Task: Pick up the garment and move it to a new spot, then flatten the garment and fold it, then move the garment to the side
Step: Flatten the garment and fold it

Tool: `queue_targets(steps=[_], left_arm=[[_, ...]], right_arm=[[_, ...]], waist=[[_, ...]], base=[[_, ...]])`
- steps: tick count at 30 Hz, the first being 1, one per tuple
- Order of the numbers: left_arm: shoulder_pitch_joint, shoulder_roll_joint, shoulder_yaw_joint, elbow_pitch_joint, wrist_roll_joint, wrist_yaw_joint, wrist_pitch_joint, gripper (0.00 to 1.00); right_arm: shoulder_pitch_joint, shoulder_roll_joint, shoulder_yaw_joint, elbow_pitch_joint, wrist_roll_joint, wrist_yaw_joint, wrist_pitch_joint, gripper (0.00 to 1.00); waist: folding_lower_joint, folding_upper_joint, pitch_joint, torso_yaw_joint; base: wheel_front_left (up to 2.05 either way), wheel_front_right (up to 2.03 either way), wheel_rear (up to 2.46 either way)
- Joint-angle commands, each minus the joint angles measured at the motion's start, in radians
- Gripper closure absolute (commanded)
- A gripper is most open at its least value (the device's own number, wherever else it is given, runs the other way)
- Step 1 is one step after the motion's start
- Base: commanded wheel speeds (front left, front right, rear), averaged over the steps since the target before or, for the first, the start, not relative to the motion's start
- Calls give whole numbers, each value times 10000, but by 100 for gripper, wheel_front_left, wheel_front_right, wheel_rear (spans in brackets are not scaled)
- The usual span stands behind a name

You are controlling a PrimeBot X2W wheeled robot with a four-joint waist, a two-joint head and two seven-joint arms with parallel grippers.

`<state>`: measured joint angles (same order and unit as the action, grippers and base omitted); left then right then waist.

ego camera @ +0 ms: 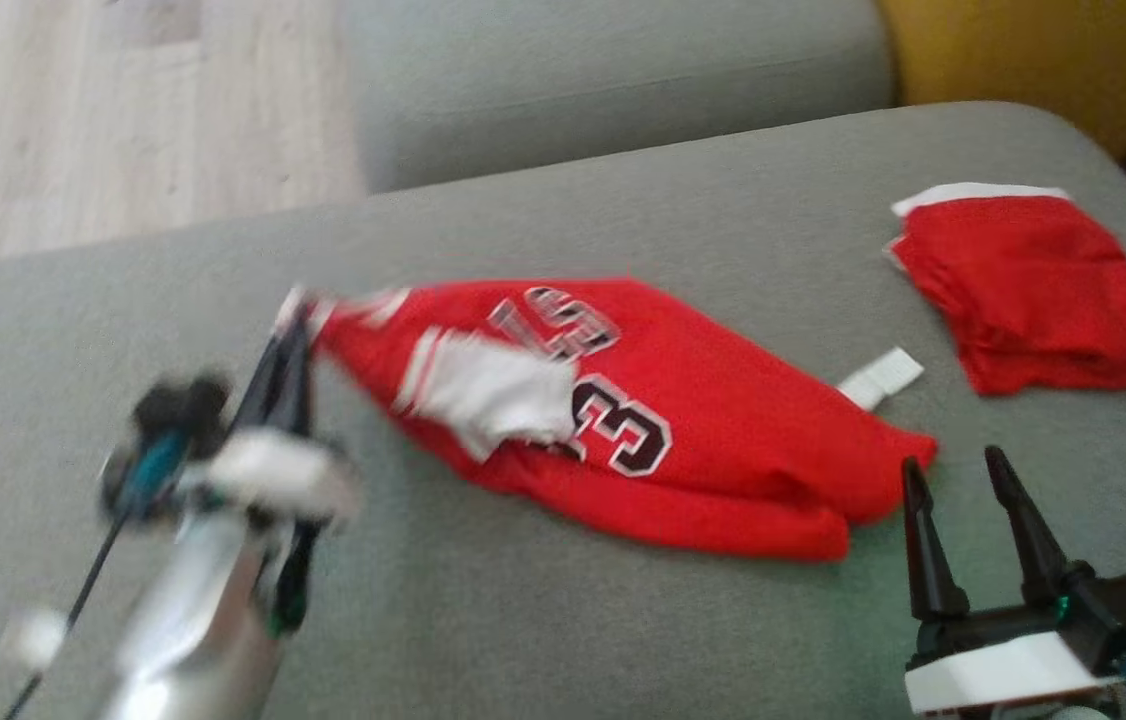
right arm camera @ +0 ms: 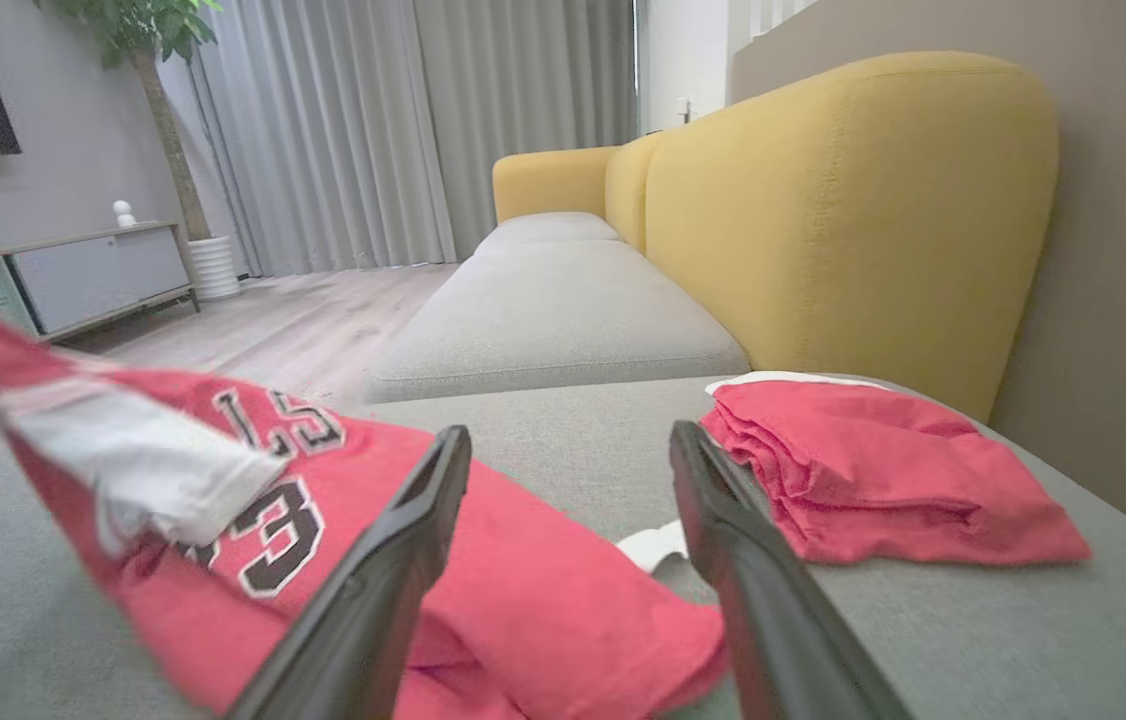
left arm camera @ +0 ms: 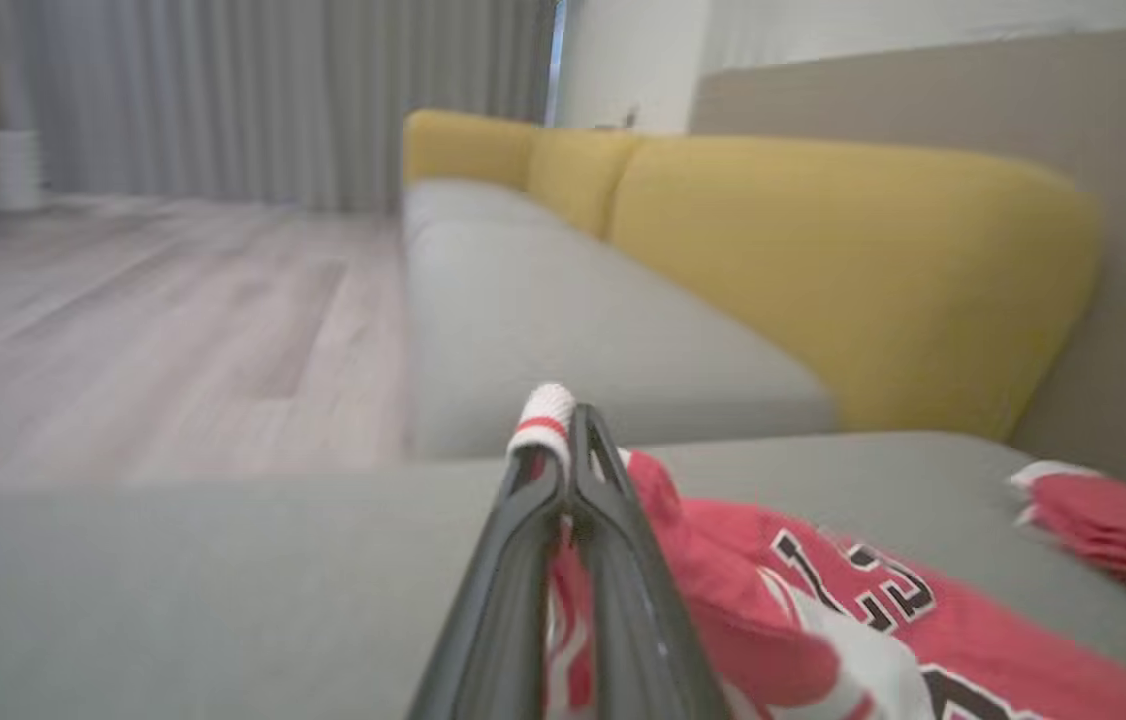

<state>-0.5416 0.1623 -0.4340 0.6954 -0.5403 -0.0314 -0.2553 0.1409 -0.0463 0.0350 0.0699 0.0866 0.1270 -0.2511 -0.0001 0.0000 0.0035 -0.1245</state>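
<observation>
Head view: my left gripper (ego camera: 291, 335) is pinched on the striped trim of the shirt (ego camera: 723, 440), the rest trailing across the grey cushion (ego camera: 523, 600). My right gripper (ego camera: 955, 468) gapes just beside the hem. The cloth looks light, limp and stretchy; I'd take that hem corner.

Both the left gripper (ego camera: 291, 330) and the right gripper (ego camera: 955, 462) are showing tapered black fingers (ego camera: 926, 540), white wrist blocks and teal fittings; the left forearm (ego camera: 193, 600) is showing silver.

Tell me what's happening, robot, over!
Left gripper shut on striped trim of red BULLS 23 T-shirt with white sleeves, that end raised. Right gripper open, empty, by its other end. Folded plain red garment lies apart on grey cushion, not blocking.
</observation>
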Motion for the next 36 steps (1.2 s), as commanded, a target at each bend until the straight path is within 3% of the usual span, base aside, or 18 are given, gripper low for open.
queue_targets(steps=[1,9,10,11,12,18,24,27,31,36], left_arm=[[-413,392,665,-469,-37,124,-65,100],[1692,707,2569,-1538,317,360,-65,100],[1784,650,2756,-1651,369,352,-65,86],[1857,573,2927,-1753,404,309,-65,54],[1916,499,3086,-1835,444,262,-65,0],[2466,149,3850,-2453,1296,320,-65,0],[3798,-432,4420,-3853,2715,791,-65,0],[4629,-742,4349,-3927,3123,880,-65,0],[5400,-977,4093,-2834,3433,1177,-65,0],[5123,-1036,3998,-1410,3434,1308,-65,0]], right_arm=[[-205,-52,180,-388,-60,37,-107,0],[-407,-45,4,-538,-67,37,-107,0],[-411,-45,13,-515,-62,37,-107,0],[-418,-44,12,-502,-60,37,-107,0],[-428,-43,10,-496,-61,37,-107,0],[-516,-41,-94,-539,7,37,-107,0],[-472,-41,-88,-483,-49,37,-107,0],[-426,-40,-68,-446,-17,37,-107,0],[-507,-40,27,-409,37,37,-107,0],[-568,-40,68,-431,10,37,-107,0]], waist=[[1,0,267,242],[1,0,817,597],[1,0,839,630],[1,0,860,662],[1,0,872,687],[1,0,922,771],[1,0,977,946],[1,0,949,1054],[1,0,895,1124],[1,0,939,1118]], base=[[0,0,0],[0,0,0],[0,0,0],[0,0,0],[0,0,0],[0,0,0],[0,0,0],[0,0,0],[0,0,0],[0,0,0]])
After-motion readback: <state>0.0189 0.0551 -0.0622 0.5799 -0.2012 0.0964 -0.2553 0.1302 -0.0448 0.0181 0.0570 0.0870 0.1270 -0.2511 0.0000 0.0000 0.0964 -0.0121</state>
